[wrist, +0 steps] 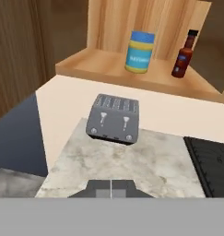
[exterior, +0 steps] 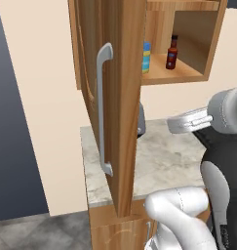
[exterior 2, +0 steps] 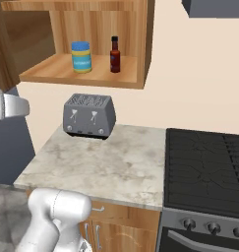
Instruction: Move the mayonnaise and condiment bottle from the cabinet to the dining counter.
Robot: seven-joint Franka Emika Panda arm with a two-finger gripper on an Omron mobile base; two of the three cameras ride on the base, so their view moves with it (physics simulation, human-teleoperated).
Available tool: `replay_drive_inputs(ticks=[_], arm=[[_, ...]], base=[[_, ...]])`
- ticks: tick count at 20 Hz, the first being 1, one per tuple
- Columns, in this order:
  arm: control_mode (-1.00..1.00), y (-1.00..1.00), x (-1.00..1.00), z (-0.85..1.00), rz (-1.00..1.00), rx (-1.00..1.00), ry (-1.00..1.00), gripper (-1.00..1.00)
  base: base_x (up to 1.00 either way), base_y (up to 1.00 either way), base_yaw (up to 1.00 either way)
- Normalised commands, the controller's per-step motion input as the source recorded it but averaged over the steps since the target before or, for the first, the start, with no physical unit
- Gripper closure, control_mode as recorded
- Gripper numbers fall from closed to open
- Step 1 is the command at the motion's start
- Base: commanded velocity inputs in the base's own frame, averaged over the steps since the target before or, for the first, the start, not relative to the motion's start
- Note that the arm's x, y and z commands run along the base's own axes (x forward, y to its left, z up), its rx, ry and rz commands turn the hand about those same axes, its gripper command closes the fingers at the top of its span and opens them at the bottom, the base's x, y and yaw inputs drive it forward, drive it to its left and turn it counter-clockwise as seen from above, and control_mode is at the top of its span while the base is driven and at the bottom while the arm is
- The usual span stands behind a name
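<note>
The wooden cabinet [exterior 2: 67, 74] stands open, its door [exterior: 121, 102] with the long grey handle [exterior: 102, 107] swung out toward me. On its bottom shelf the mayonnaise [exterior 2: 81, 56] [wrist: 140, 51], a blue-lidded jar, stands left of the condiment bottle [exterior 2: 115, 55] [wrist: 184, 56] [exterior: 172, 52], dark reddish with a black cap. In the left base view the door edge hides most of the mayonnaise [exterior: 146, 56]. My gripper [wrist: 111, 189] is shut on nothing, well back from the shelf and below it, over the marble top. The dining counter is out of view.
A grey toaster [exterior 2: 89, 115] [wrist: 113, 119] sits at the back of the small marble counter [exterior 2: 101, 167], right under the shelf. A black stove [exterior 2: 204, 167] adjoins the counter on the right. The open door juts out over the counter's left end.
</note>
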Motion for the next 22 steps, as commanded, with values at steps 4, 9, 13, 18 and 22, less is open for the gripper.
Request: replay_drive_inputs(ticks=[4, 9, 13, 18, 22], arm=[[-1.0, -0.11, 0.47, 0.0, -0.29, -0.08, 0.2, 1.0], [-1.0, -0.32, 0.45, 0.0, -0.18, 0.0, 0.07, 1.0], [-1.0, -0.25, 0.39, 0.0, -0.11, 0.0, 0.03, 1.0], [-1.0, -0.04, 0.34, -0.03, -0.1, 0.0, 0.0, 1.0], [-1.0, 0.0, 0.21, 0.0, -0.04, 0.0, -0.04, -1.0]], base=[[0.0, 0.0, 0.0], [0.0, 0.0, 0.0], [0.0, 0.0, 0.0], [0.0, 0.0, 0.0], [0.0, 0.0, 0.0]])
